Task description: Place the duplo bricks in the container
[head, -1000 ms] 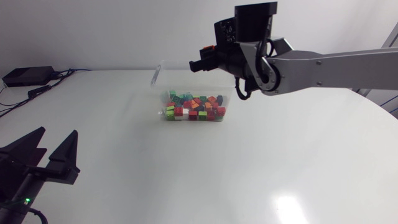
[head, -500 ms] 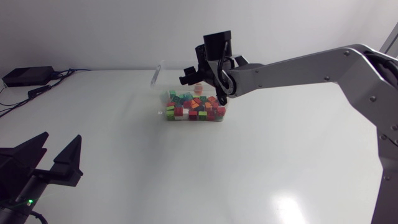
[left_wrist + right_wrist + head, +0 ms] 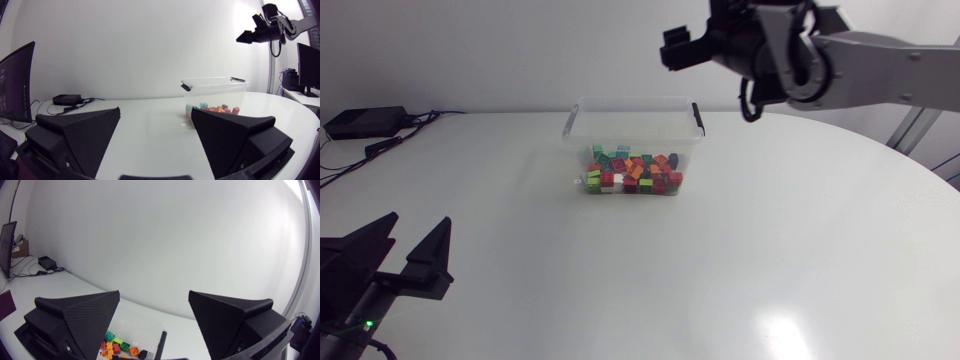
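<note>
A clear plastic container (image 3: 632,118) stands at the back middle of the white table (image 3: 770,250), with several coloured duplo bricks (image 3: 632,172) piled in it. My right gripper (image 3: 670,52) hangs high above the container's right rear corner, open and empty. In the right wrist view the right gripper (image 3: 155,325) has the bricks (image 3: 120,347) below its spread fingers. My left gripper (image 3: 417,222) stands open and empty at the near left. From the left wrist view the left gripper (image 3: 155,145) faces the container (image 3: 214,92) across the table, with the right gripper (image 3: 252,34) high above it.
A small black box (image 3: 360,122) with cables lies at the far left edge of the table. No loose bricks show on the tabletop around the container.
The right gripper dipped over the container, opened and let a brick fall among the others, then rose up and to the right. The left arm has barely moved.
</note>
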Tool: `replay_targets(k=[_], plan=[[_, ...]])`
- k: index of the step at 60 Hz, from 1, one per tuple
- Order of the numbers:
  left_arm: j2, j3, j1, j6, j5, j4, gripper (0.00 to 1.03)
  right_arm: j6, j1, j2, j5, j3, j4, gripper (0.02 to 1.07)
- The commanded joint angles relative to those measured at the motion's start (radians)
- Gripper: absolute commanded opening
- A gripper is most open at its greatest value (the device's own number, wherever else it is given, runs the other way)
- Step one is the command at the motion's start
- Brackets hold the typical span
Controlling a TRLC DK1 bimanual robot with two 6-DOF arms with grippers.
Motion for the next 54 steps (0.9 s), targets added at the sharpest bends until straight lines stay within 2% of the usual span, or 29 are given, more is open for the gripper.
replay_targets(k=[1,30,46,54], plan=[[-0.009,-0.019,0.008,-0.025,-0.002,0.001,0.99,-0.031,-0.033,-0.106,0.014,-0.091,-0.026,1.02],[-0.009,-0.020,0.008,-0.025,-0.002,0.001,0.99,-0.117,-0.200,-0.752,0.041,-0.656,-0.003,1.02],[-0.009,-0.019,0.008,-0.025,-0.002,0.001,0.99,-0.156,-0.267,-1.077,0.044,-0.858,-0.068,1.02],[-0.007,-0.019,-0.002,-0.028,-0.017,-0.003,0.99,-0.108,-0.297,-1.148,-0.002,-0.923,-0.090,1.02]])
